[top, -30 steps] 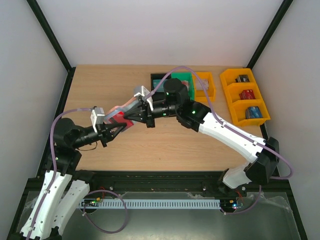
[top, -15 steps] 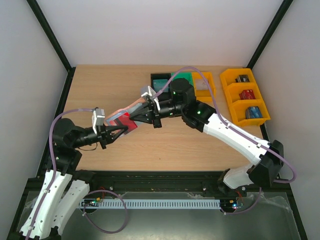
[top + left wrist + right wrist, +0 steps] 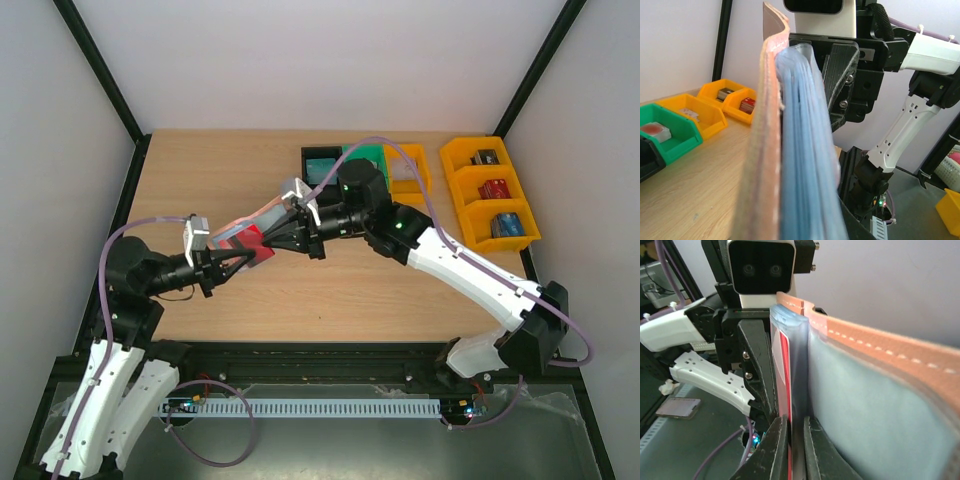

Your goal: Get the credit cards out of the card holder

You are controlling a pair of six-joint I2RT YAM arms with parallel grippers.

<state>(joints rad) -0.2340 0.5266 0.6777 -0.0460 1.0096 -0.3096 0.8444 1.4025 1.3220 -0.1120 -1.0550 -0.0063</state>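
Right arm (image 3: 450, 265) swung rightward (its jaws pinch the card holder (image 3: 255, 216)).

Top view bright, even light from overhead - only soft, faint shadows on the table (image 3: 200, 180), no glare, slight bend at the edges. Left wrist view: card holder (image 3: 765, 150) too near the lens, blurry; bg sharper. Right wrist view - holder's near part soft, left bg dimmer.

Table (image 3: 200, 180): black bin (image 3: 310, 160), green bin (image 3: 365, 150), perhaps orange bins (image 3: 453, 188).
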